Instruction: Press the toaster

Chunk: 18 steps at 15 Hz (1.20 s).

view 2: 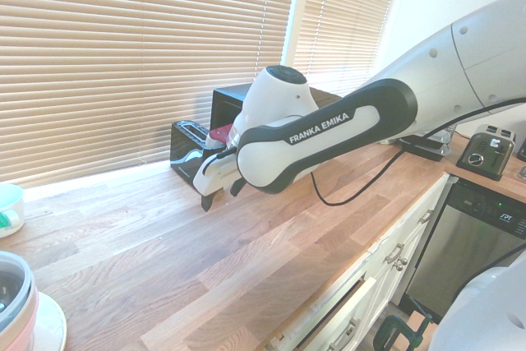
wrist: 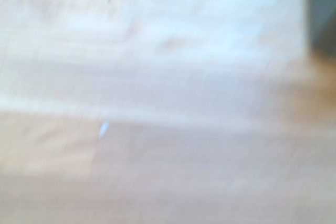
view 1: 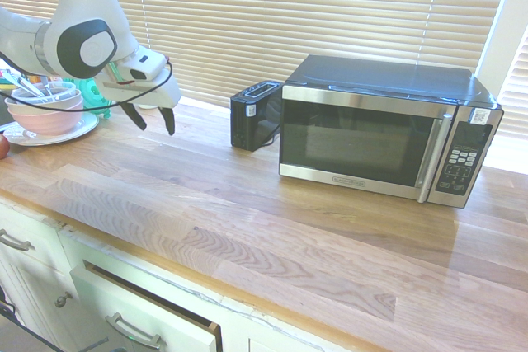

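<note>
The toaster [view 1: 253, 114] is a small black box with a top slot, standing on the wooden counter against the microwave's left side. In the second exterior view the toaster [view 2: 190, 150] shows just behind the arm. My gripper [view 1: 153, 118] hangs over the counter well to the left of the toaster, tilted, fingers apart and empty. From the other side the gripper [view 2: 219, 195] sits in front of the toaster, a little above the wood. The wrist view shows blurred pale wood and something dark at the top right corner.
A large steel-and-black microwave [view 1: 384, 129] fills the counter right of the toaster. Stacked bowls on a plate [view 1: 45, 113] stand at the far left. Window blinds run behind. Drawers [view 1: 136, 311] sit below the counter's front edge.
</note>
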Motion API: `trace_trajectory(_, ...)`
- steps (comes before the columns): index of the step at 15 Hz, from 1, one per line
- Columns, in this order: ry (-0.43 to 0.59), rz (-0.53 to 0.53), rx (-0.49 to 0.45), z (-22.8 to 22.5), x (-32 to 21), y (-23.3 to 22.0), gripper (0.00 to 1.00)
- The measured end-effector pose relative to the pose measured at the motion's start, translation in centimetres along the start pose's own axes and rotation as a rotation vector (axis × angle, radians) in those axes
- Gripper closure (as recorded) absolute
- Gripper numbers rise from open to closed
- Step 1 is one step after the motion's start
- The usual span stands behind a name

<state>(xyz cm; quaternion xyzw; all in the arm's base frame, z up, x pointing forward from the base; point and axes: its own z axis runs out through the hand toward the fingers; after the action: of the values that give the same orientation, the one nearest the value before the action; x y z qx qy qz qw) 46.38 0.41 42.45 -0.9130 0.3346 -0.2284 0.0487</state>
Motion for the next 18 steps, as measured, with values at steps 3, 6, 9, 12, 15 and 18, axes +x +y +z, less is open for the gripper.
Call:
trace_trajectory(3,0.102,0.008,0.037,-1.6,2.2,-0.6,0.0)
trace_trajectory(6,0.164,0.058,0.062,-3.1,4.8,-1.2,0.0)
trace_trajectory(9,0.191,0.133,0.091,-2.4,7.4,-1.4,0.0)
trace_trajectory(12,0.191,0.156,0.098,-0.7,9.8,-1.9,0.0)
trace_trajectory(15,0.204,0.173,0.107,-0.4,12.0,-2.4,0.0)
trace_trajectory(18,0.201,0.198,0.094,-0.3,13.2,-1.2,0.0)
